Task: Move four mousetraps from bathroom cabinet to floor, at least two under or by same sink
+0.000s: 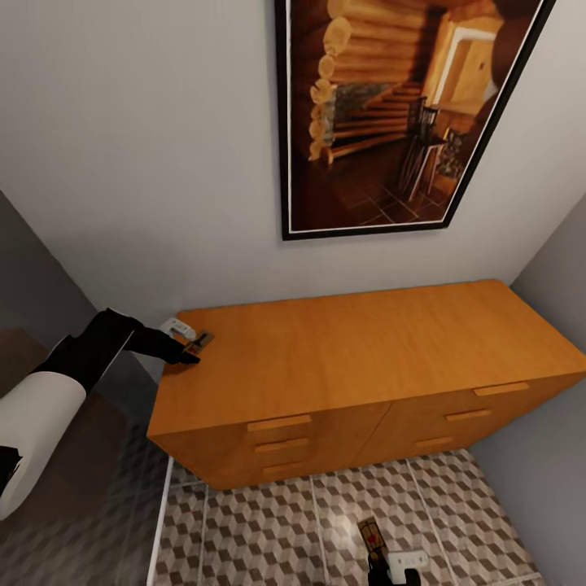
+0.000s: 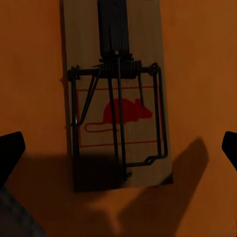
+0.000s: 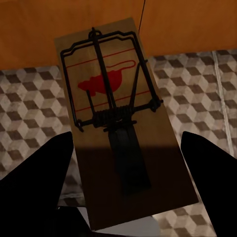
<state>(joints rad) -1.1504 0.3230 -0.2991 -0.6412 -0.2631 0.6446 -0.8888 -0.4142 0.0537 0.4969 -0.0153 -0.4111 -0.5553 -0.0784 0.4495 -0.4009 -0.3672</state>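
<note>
Where the cabinet [image 1: 350, 350] top ends, a mousetrap [image 2: 116, 98] lies between the spread left gripper [image 2: 118, 148] fingers, ungripped.

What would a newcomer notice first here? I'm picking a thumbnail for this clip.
The wide orange-brown cabinet against the wall, under a large framed picture. A mousetrap lies at the cabinet top's far left corner, in front of the left gripper. A second mousetrap hangs between the right gripper's fingers above the cube-patterned floor.
</note>
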